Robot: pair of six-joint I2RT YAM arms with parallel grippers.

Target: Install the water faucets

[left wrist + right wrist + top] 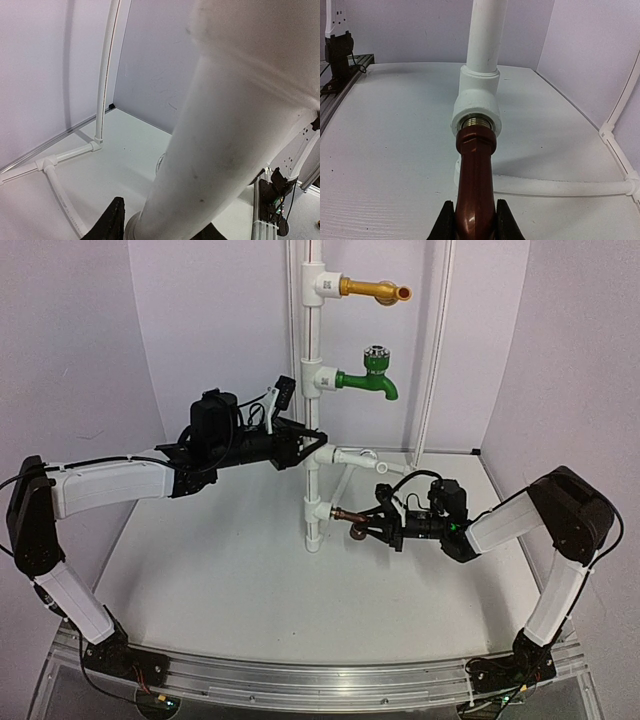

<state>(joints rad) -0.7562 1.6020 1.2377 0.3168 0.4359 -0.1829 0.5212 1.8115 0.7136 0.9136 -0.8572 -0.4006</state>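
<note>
Right claw (pixel 472 221) is clamped on the copper tap (pixel 476 165); left claw (pixel 160 229) holds the pipe (pixel 215 140). Tilted turning may, I think, cross-thread the white fitting (pixel 476 107).

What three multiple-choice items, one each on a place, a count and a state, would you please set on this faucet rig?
1. Where is the copper tap?
A. At the lowest fitting of the upright pipe
B. Lying loose, away from the pipe
C. At the very top of the pipe

2. How many faucets are on that pipe, the tap included?
A. Two
B. Three
C. Four

3. What state is the right gripper in?
A. Open, clear of the tap
B. Shut on nothing
C. Shut on the tap

Key:
1 A, because the tap's threaded end meets the mouth of the lowest fitting.
2 B, because the gold faucet, the green faucet and the tap make three.
3 C, because the right wrist view shows both fingers against the tap's sides.
</note>
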